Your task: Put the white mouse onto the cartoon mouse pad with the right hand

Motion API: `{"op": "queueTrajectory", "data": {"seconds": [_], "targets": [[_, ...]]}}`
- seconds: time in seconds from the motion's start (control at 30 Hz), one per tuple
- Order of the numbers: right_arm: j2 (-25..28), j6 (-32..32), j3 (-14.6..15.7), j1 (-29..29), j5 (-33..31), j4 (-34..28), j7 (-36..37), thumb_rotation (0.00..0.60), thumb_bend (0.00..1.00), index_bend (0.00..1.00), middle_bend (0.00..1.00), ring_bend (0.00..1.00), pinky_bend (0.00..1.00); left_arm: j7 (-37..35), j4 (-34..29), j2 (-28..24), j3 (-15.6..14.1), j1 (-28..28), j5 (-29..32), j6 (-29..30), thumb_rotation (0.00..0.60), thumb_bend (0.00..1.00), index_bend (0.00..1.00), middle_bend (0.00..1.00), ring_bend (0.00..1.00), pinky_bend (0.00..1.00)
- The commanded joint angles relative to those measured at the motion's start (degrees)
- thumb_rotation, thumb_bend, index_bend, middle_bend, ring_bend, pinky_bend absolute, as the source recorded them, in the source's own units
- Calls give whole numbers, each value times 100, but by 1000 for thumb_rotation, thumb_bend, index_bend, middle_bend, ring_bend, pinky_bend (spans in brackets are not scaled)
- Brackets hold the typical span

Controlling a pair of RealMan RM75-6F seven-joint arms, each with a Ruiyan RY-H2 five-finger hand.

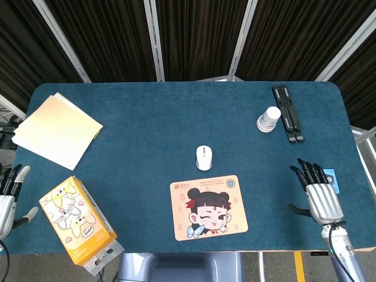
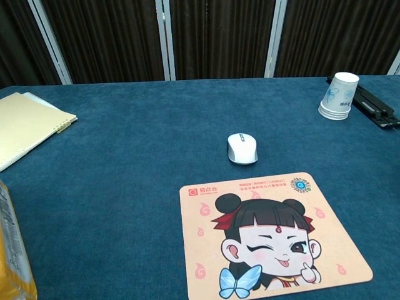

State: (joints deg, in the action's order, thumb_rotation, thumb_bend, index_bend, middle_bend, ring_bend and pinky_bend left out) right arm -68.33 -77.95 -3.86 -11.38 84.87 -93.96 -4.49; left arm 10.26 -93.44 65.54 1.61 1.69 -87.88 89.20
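The white mouse [image 1: 204, 157] [image 2: 242, 148] lies on the blue table just beyond the far edge of the cartoon mouse pad [image 1: 208, 207] [image 2: 272, 234], which shows a winking girl. My right hand [image 1: 317, 192] hovers at the table's near right, fingers spread and empty, well to the right of both the mouse and the pad. At the near left edge my left hand [image 1: 8, 197] also holds nothing, its fingers apart. Neither hand appears in the chest view.
A yellow notebook [image 1: 56, 130] lies at the far left. An orange cartoon tissue pack [image 1: 77, 221] sits near left. A paper cup stack [image 1: 269, 119] and a black bar [image 1: 287, 113] stand at the far right. A small blue card [image 1: 331, 178] lies beside my right hand.
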Motion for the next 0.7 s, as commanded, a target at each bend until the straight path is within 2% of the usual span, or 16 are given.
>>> {"op": "queueTrajectory", "data": {"seconds": [0.03, 0.43, 0.7], "targets": [[2, -2, -3, -11, 22, 3, 25, 600, 108, 108, 0, 0, 0, -15, 9, -2, -8, 0, -15, 2, 600, 201, 0, 0, 0, 0], [-17, 26, 15, -43, 65, -5, 4, 600, 108, 109, 0, 0, 0, -57, 15, -19, -25, 3, -24, -12, 600, 200, 0, 0, 0, 0], [-36, 128, -170, -258, 81, 175, 26, 600, 108, 123, 0, 0, 0, -74, -10, -28, -28, 9, -11, -33, 600, 201, 0, 0, 0, 0]]}}
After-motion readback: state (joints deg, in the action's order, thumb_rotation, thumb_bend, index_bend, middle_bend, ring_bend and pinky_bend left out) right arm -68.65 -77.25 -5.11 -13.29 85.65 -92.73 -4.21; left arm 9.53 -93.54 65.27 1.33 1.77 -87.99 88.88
